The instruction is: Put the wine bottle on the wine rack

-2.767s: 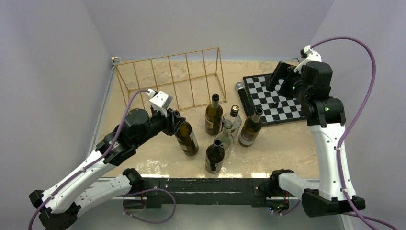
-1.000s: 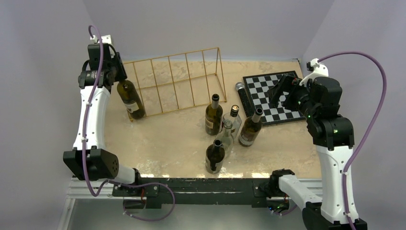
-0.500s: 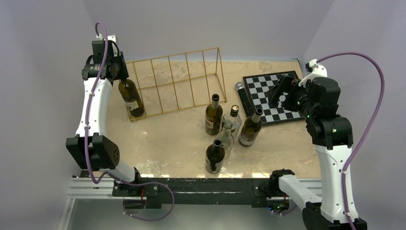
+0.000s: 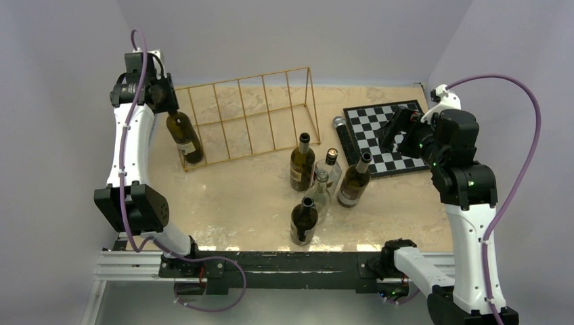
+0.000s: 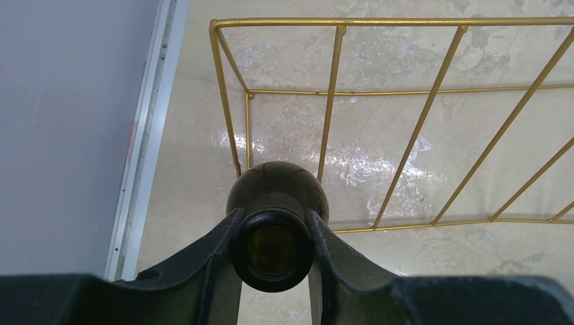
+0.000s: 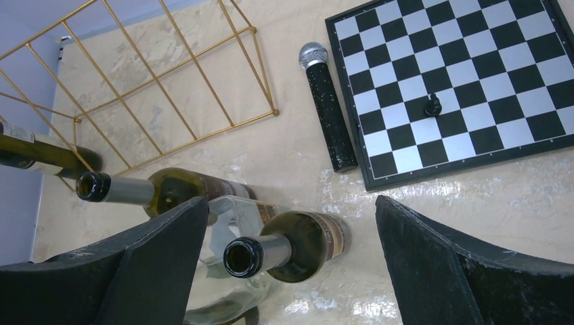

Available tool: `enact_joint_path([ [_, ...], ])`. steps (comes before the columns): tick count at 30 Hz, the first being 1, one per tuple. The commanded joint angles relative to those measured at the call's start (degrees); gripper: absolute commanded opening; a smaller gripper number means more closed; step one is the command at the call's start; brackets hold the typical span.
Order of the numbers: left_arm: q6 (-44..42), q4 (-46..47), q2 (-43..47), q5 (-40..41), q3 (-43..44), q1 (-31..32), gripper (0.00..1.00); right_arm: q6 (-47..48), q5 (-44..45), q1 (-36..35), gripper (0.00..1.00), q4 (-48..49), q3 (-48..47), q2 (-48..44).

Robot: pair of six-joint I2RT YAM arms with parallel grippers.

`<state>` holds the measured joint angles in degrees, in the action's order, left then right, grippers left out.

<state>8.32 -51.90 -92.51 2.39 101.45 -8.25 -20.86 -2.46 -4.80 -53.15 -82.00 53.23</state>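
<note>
My left tool (image 5: 273, 227) is clamped on the neck of the wine bottle (image 4: 184, 139), which hangs tilted at the left end of the wine rack (image 4: 245, 116). The glass is heavy, slick and breakable, so I grip under the lip. My right tool (image 6: 288, 203) is wide open and empty.

Left pincer (image 4: 164, 101) around wine bottle (image 4: 184, 139) neck

Even, soft overhead light, sharp focus, white glare patches on the glossy tabletop (image 5: 365, 162), faint shadows.

A dark wine bottle (image 4: 184, 139) with a pale label is held by its neck, slightly tilted, at the left end of the long gold-wire wine rack (image 4: 244, 115).
</note>
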Motion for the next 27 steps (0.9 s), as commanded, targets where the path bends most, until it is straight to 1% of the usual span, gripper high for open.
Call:
enact_joint_path([
  [1, -0.9, 2.7, 3.1, -1.1, 4.4, -0.5, 0.0, -1.0, 0.4, 0.3, 0.99, 2.0, 0.3, -0.1],
  [6, -1.2, 2.5, 7.5, -4.0, 4.1, -0.4, 0.0, -1.2, 0.2, 0.2, 0.99, 2.1, 0.4, 0.2],
  [15, -2.3, 2.3, 16.8, -4.6, 0.0, -0.5, 0.0, -1.4, -1.3, 0.3, 0.99, 2.0, -0.2, 1.5],
  [22, -1.4, 1.5, 18.2, -5.3, -2.6, -0.5, 0.0, -1.5, -2.3, 0.3, 0.99, 1.9, -0.5, 2.2],
  [27, -1.0, 0.4, 18.0, -4.1, -3.2, -0.4, 0.0, -1.7, -2.4, 0.2, 0.99, 1.8, 0.2, 1.9],
])
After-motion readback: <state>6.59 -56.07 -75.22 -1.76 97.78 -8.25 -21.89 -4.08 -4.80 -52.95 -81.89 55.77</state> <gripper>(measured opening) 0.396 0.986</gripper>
